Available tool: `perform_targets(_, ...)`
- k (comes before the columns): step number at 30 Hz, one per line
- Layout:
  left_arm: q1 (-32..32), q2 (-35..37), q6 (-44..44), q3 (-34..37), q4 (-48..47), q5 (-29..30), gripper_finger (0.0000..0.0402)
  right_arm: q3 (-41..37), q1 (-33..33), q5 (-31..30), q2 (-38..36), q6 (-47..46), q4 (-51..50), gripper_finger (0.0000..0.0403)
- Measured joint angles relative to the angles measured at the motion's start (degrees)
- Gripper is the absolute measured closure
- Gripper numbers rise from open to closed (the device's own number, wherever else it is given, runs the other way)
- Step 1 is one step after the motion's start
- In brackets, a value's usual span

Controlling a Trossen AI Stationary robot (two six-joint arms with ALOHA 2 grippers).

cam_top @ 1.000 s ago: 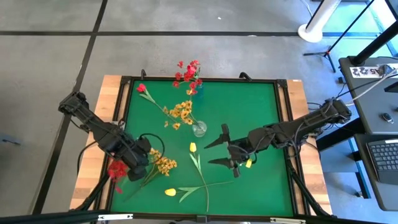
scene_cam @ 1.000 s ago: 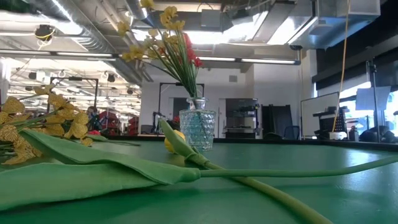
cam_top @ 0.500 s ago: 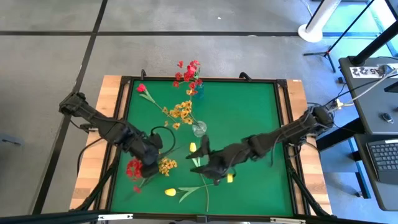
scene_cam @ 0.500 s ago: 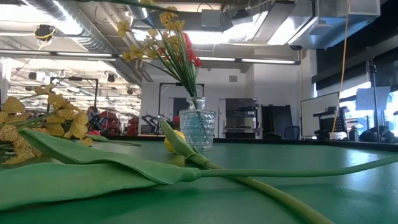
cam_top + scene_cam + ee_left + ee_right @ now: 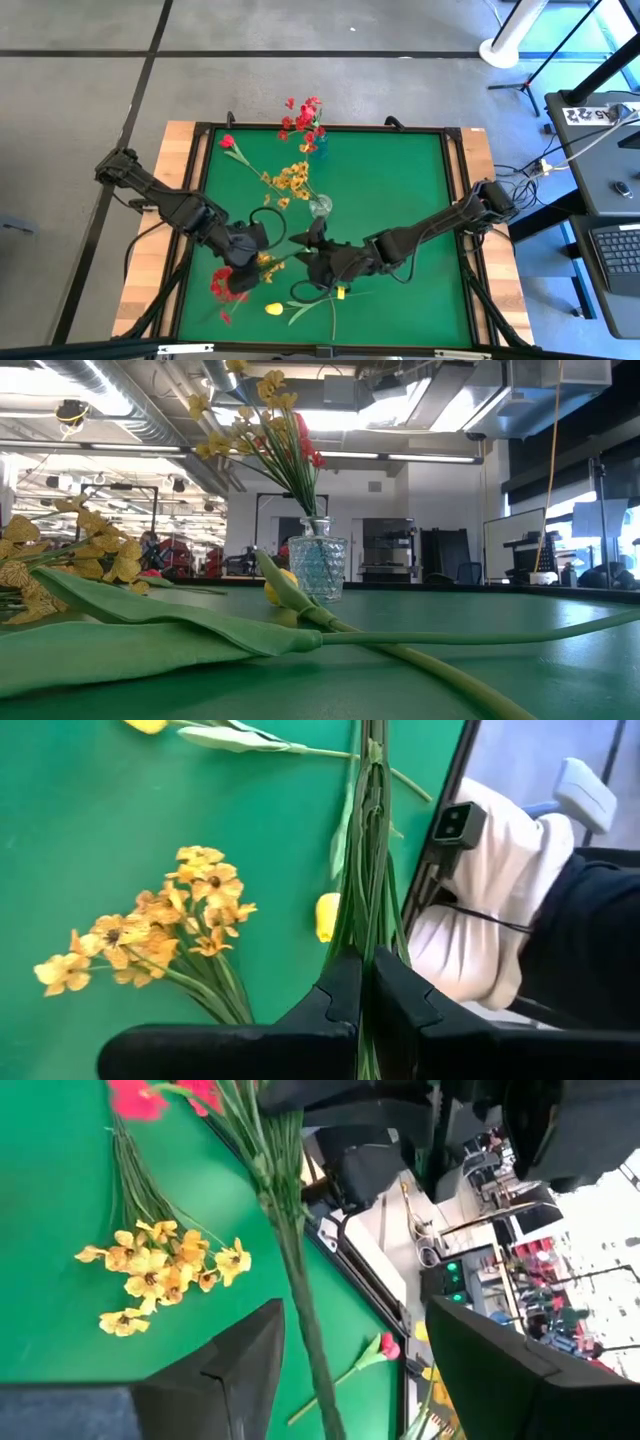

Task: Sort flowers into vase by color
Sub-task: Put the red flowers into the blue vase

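My left gripper point(image 5: 250, 252) is shut on a spray of small red blossoms point(image 5: 226, 285) on green stems, above the table's near left part. In the right wrist view the spray's stems point(image 5: 298, 1305) pass between the open fingers of my right gripper point(image 5: 305, 262) without touching them. A yellow-orange spray point(image 5: 268, 266) lies flat beside both grippers. A yellow bloom point(image 5: 273, 309) lies on its side near the front edge. A clear glass vase point(image 5: 320, 207) holds a yellow spray point(image 5: 292, 180). A blue vase point(image 5: 315, 148) holds red blossoms point(image 5: 303, 118). A single red flower point(image 5: 228, 142) lies at the far left. My left gripper pinches the red spray's bundle of green stems point(image 5: 366, 955) between its two shut fingers point(image 5: 335, 995), which lie across the stems. The spray is lifted clear of the table. Its blossoms stick out on one side of the fingers and the long stems on the other.
Long green leaves and stems point(image 5: 325, 300) of the lying flowers cross the near middle of the table. A raised black rim point(image 5: 455, 132) frames the green mat. In the low view the glass vase point(image 5: 317, 567) stands mid-table behind a broad leaf point(image 5: 160, 630).
My left gripper has carried the red spray from the near left edge toward the table's middle, still shut on its stems. My right gripper has swept from the table's right half toward the left gripper, staying open, and now stands around the spray's stems.
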State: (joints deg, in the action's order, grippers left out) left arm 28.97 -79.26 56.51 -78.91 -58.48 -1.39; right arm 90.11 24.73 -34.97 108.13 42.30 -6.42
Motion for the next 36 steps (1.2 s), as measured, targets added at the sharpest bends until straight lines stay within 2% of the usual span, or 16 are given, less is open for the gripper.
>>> perform_targets(5, 0.4, 0.0, 0.0, 0.0, 0.0, 0.3, 0.0396, 0.0, 0.0, 0.9, 0.0, 0.0, -0.2, 0.0185)
perform_targets(14, 0.2, 0.0, -0.2, 0.0, 0.0, 1.0, 0.0395, 0.0, 0.0, 7.1, 0.0, -0.3, 0.0, 0.0295)
perform_targets(20, 0.1, 0.0, -0.3, 0.0, 0.0, 1.9, 0.0395, 0.0, 0.0, 7.6, 0.0, -1.2, 0.2, 0.0338)
perform_targets(25, 0.1, 0.0, -0.3, 0.1, 0.0, 1.9, 0.0395, 0.0, 0.0, 7.6, 0.0, -1.5, 0.2, 0.0345)
perform_targets(30, 0.1, 0.0, -0.3, 0.1, 0.0, 2.2, 0.0395, 0.0, 0.0, 7.1, 0.4, -1.4, 0.9, 0.0332)
perform_targets(36, -0.2, 0.0, -0.1, 0.1, 0.0, 2.9, 0.0395, -0.1, 0.0, 0.7, 1.6, 1.0, 1.1, 0.0302)
